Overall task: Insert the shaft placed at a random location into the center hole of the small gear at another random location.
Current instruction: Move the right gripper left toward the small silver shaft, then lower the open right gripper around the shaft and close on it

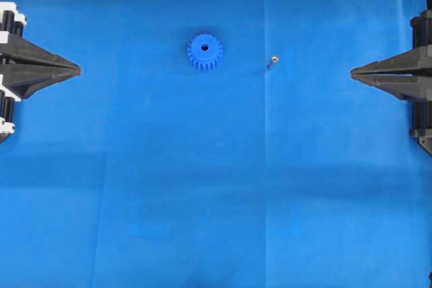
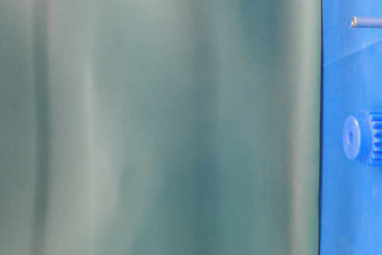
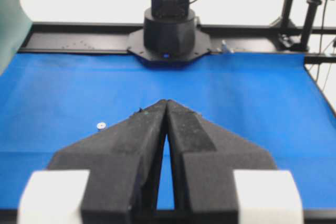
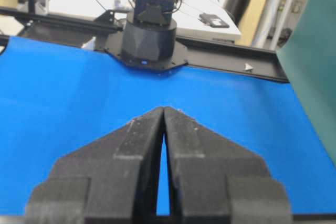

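Both the left gripper and right gripper are pressed together, empty. Between them, the small gear and shaft are seen apart.

Shaft and small gear beside green curtain.

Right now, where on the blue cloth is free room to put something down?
The whole near half of the blue cloth below the small gear and the shaft is bare. The strip between those two is narrow. Both side edges hold closed fingers.
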Robot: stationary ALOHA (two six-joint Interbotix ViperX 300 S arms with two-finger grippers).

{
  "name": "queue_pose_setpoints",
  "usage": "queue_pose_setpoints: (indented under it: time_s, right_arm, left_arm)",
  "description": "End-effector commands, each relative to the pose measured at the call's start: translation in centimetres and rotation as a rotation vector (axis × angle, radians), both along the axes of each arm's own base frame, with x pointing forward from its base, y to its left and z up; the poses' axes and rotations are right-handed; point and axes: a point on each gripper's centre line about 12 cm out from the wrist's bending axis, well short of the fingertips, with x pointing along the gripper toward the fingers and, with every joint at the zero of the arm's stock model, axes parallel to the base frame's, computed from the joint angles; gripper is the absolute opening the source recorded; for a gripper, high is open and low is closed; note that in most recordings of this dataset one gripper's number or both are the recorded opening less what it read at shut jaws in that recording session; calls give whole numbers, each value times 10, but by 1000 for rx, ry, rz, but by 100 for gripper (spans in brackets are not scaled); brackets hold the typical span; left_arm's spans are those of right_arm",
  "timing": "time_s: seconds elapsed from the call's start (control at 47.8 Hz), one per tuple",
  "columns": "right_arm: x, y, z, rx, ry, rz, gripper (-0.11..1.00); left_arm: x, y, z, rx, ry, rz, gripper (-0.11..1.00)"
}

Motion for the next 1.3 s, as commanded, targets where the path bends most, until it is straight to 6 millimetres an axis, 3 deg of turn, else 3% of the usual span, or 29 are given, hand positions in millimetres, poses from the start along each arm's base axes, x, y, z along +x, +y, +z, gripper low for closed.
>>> queue_pose_setpoints:
  time_s: [0.0,0.23,0.545,0.628,0.691,0.942,1.089,1.277]
  right_arm:
    - [4,0,13,-18,-28,-2,0]
    - [12,-6,11,-29,17,-31,-6]
    - [29,-26,-15,-9,91,-113,-4]
    - [37,-30,-26,7,123,-129,3]
    - [43,-34,-34,18,142,-143,15]
    - [71,-54,-83,65,227,-223,84]
    - [84,-64,-111,89,274,-265,77]
    - [92,-74,-142,128,328,-324,78]
  left_arm:
    - [1,-2,6,-3,-14,-10,0]
    - [-2,-2,8,-5,-15,-10,0]
    - [-5,-2,9,-3,-17,-10,0]
    - [-6,-2,10,-3,-18,-10,0]
    - [-6,-2,10,-3,-20,-10,0]
    - [-6,-1,8,-3,-12,-8,0]
    - [-7,-2,8,-3,-14,-10,0]
    - [-8,-2,8,-3,-15,-10,0]
